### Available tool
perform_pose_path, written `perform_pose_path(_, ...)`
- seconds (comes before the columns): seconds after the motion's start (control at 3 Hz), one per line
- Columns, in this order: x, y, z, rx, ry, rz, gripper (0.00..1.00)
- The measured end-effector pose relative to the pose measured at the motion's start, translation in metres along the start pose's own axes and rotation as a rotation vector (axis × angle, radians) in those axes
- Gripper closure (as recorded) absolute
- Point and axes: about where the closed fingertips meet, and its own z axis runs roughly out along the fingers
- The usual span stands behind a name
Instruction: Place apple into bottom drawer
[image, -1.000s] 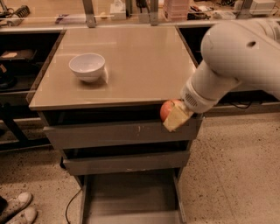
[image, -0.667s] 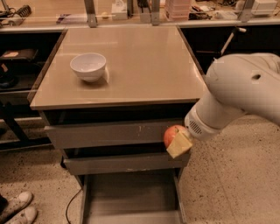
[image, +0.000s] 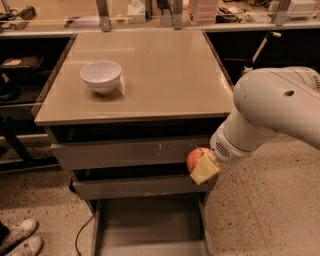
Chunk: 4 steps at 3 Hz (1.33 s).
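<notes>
The red-orange apple (image: 194, 157) is held in my gripper (image: 201, 165), whose pale yellow fingers (image: 205, 170) are shut on it. It hangs in front of the right end of the top grey drawer front, above the right side of the bottom drawer (image: 150, 225). That bottom drawer is pulled out at the foot of the cabinet, showing a flat grey floor and low side walls. My white arm (image: 272, 112) reaches in from the right.
A white bowl (image: 101, 76) stands on the tan cabinet top (image: 165, 70) at the left. The scratched top drawer front (image: 130, 150) is closed. White shoes (image: 20, 237) and a cable (image: 82, 235) lie on the floor at the lower left. A light wood bench runs behind.
My gripper has carried the apple downward and a little right, from the level of the cabinet top's edge to the top drawer front.
</notes>
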Motion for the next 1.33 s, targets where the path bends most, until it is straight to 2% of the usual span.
perform_pose_path(0.33, 0.007, 0.01, 0.023, -0.046, -0.008, 0.035, 1.0)
perform_pose_path(1.0, 0.006, 0.044, 0.129, -0.171, -0.044, 0.153, 1.0)
perform_pose_path(1.33, 0.006, 0.044, 0.129, -0.171, -0.044, 0.153, 1.0)
